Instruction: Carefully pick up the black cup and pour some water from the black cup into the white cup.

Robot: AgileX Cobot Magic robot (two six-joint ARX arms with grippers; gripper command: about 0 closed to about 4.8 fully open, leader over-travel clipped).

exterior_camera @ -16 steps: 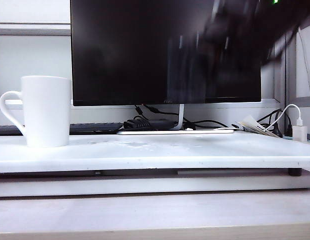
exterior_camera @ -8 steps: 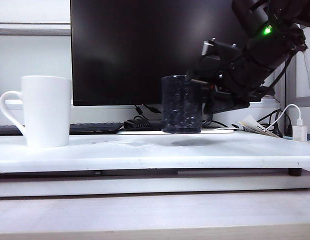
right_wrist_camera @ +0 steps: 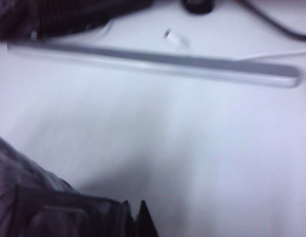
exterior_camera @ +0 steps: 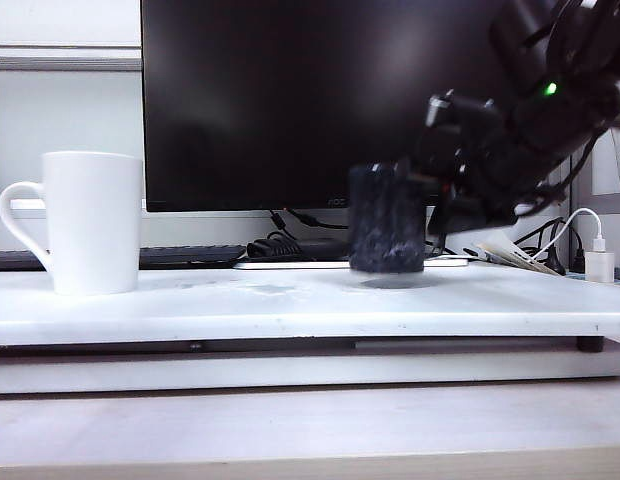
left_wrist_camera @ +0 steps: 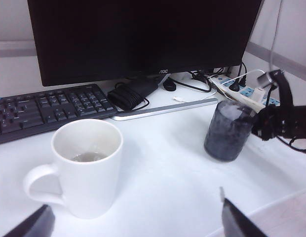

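The white cup [exterior_camera: 90,222] stands upright at the left of the white table [exterior_camera: 290,305]; in the left wrist view the white cup [left_wrist_camera: 89,168] holds a little water [left_wrist_camera: 87,157] at its bottom. The black cup [exterior_camera: 387,230] is upright right of centre, at or just above the table over its shadow. My right gripper [exterior_camera: 437,205] is shut on its side from the right. The right wrist view shows the black cup [right_wrist_camera: 49,197] against the shut right gripper [right_wrist_camera: 135,217]. The black cup [left_wrist_camera: 227,131] and right gripper [left_wrist_camera: 259,129] also appear from the left wrist. My left gripper [left_wrist_camera: 135,222] hangs open near the white cup.
A large black monitor [exterior_camera: 330,100] fills the back, its flat base [exterior_camera: 350,263] behind the black cup. A keyboard [left_wrist_camera: 49,111] and coiled cable [left_wrist_camera: 131,94] lie behind the white cup. A power strip [left_wrist_camera: 242,91] and white charger [exterior_camera: 598,262] sit at the right.
The right arm came down from the top of the view with the black cup, then carried it lower and to the right. The white cup has not moved.
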